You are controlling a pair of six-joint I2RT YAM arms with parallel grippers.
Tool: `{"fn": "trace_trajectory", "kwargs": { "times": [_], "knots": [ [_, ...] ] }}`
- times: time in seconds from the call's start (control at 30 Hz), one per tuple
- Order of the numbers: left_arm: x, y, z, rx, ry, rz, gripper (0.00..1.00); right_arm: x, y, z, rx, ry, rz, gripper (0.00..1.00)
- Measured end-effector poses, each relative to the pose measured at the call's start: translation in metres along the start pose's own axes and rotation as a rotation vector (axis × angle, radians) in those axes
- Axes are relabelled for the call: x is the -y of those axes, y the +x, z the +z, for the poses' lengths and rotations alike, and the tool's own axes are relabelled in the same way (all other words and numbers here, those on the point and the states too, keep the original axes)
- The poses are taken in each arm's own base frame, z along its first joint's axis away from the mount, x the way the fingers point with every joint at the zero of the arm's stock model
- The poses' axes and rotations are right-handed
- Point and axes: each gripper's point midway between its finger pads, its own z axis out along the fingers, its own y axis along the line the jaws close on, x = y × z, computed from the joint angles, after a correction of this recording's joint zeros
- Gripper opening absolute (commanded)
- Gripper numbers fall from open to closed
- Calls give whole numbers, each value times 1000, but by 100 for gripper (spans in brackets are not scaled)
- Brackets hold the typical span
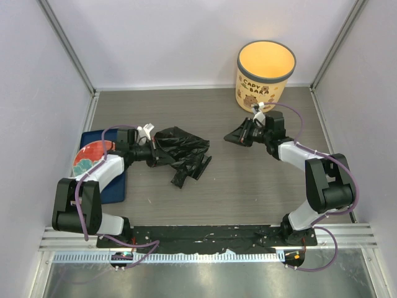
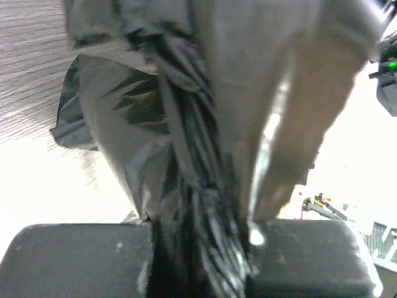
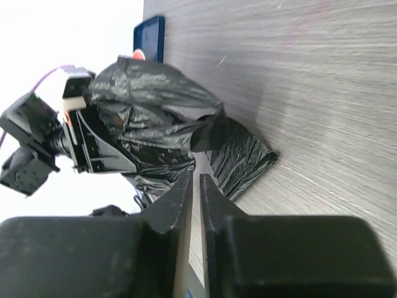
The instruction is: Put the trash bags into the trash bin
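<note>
A crumpled black trash bag (image 1: 183,149) lies on the wooden table left of centre, with a flatter folded part (image 1: 193,170) at its near right. My left gripper (image 1: 159,155) is shut on the bag's left edge. In the left wrist view the bunched black film (image 2: 186,186) runs down between the jaws of this gripper (image 2: 198,248). The cream-yellow trash bin (image 1: 265,73) stands upright at the back right. My right gripper (image 1: 238,136) hovers in front of the bin, right of the bag. It (image 3: 195,181) is shut with nothing between its fingers.
A blue tray (image 1: 118,186) with a red patterned plate (image 1: 90,158) lies at the left wall, under my left arm. Grey enclosure walls stand on three sides. A metal rail (image 1: 205,236) runs along the near edge.
</note>
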Motion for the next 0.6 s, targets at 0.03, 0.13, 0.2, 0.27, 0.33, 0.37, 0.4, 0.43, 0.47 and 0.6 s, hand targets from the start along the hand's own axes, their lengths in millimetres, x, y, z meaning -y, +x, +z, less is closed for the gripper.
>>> {"fn": "trace_trajectory", "kwargs": {
  "times": [0.03,0.13,0.2,0.27,0.33,0.37,0.4,0.43,0.47,0.6],
  "knots": [
    [2,0,0,-3,11,-3,0,-4,5,2,-18,-11,-7,55],
    [12,0,3,-12,63,-3,0,-14,32,11,-87,-32,-7,70],
    [16,2,6,-30,91,-3,0,-22,54,18,-133,-56,-20,72],
    [19,6,7,-54,116,-5,0,-26,74,24,-186,-74,-22,75],
    [19,12,7,-81,129,3,0,-23,79,30,-210,-87,-10,78],
    [19,15,6,-95,134,14,0,-19,78,34,-211,-88,2,82],
    [19,19,5,-112,140,24,0,-14,76,38,-209,-86,19,82],
    [20,22,4,-128,146,37,0,-10,74,42,-209,-86,41,82],
    [20,25,2,-143,151,50,0,-7,72,46,-206,-90,53,83],
    [24,32,-1,-208,175,119,0,-8,59,60,-194,-137,99,83]
  ]
}}
